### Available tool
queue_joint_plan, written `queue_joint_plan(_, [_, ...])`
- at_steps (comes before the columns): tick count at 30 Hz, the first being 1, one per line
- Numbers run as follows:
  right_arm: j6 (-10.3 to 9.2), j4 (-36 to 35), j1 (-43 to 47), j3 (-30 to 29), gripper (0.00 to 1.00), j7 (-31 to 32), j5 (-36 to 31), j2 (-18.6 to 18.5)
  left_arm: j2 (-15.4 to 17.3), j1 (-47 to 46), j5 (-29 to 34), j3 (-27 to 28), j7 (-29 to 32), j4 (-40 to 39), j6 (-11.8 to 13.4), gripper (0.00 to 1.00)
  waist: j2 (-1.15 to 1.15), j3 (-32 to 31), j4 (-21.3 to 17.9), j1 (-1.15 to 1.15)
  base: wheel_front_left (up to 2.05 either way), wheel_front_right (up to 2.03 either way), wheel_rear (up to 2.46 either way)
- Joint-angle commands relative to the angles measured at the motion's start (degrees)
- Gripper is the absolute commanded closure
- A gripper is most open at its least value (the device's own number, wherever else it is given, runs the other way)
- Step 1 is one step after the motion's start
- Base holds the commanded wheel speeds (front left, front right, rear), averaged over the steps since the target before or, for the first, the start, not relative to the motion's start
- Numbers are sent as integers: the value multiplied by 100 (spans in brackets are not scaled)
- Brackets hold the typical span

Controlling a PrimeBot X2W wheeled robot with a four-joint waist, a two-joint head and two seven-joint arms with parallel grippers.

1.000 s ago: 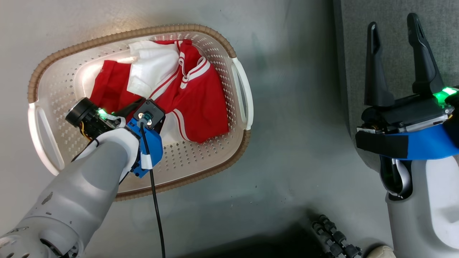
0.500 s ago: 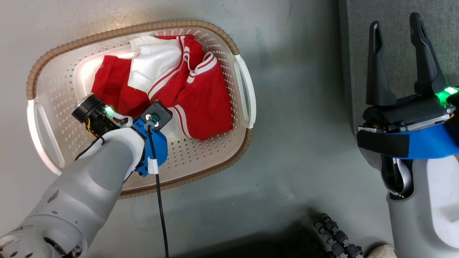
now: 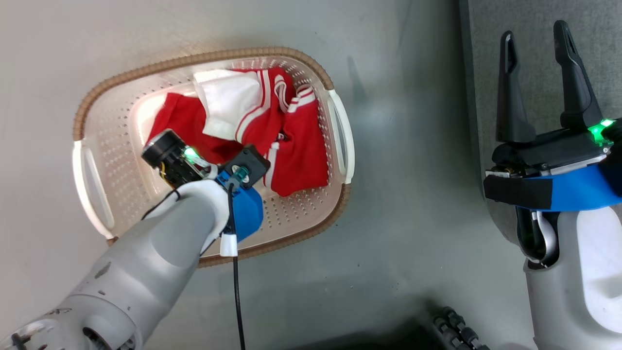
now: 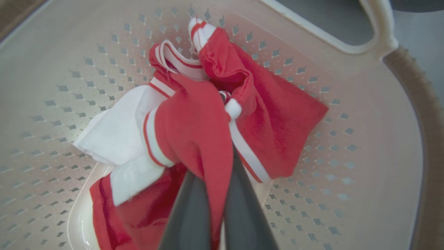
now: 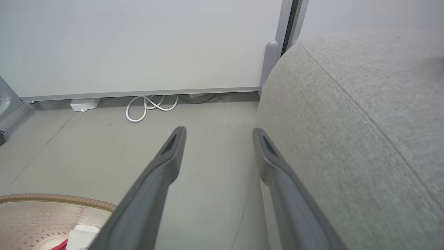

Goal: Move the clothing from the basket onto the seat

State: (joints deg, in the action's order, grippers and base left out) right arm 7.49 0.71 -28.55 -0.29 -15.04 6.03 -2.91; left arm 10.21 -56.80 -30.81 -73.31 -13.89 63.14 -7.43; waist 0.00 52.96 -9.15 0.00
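- The left gripper has its fingertips buried in the clothing. In the left wrist view only the lower lengths of its two dark fingers show, pressed together on a red fold that runs down between them.
- In the head view the wrist and its blue mount cover the place where the grip is made.
- The clothing is bunched into a red and white heap inside the basket, in the half nearer the seat. I cannot tell how far it is off the basket bottom.
- The basket stands on the floor, and a bare strip of floor separates it from the seat.
- The seat is cut off by the top and right edges of the head view.
- The right gripper hovers at the seat's left edge, with its fingers apart and nothing between them.
- The left forearm comes in from the lower left and crosses the near rim, the wrist bent down into the basket. A black cable hangs from it.
- In the right wrist view a white cord lies coiled at the foot of the wall.
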Motion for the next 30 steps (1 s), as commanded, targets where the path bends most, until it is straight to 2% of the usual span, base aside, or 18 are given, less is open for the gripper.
queue_joint_plan(1, [1, 20, -52, -11, 0, -22, -30, 3, -30, 21, -14, -16, -49, -46, -9, 100, 0, -115, 56, 0, 0, 0, 0])
queue_joint_plan(9, [1, 208, 110, -75, 0, -22, -101, 3, -111, 183, -250, -3, -138, -517, -9, 100, 0, -720, 259, 0, 0, 0, 0])
queue_joint_plan(13, [1, 314, 246, -123, 0, -21, -151, 2, -35, 305, -336, 217, -136, -916, -9, 100, 0, -1081, 381, 0, 0, 0, 0])
queue_joint_plan(30, [1, 706, 995, -332, 0, -21, -239, 2, -69, 1245, 374, 1990, -138, -2222, 1, 100, 0, -2771, 798, 0, 0, 0, 0])
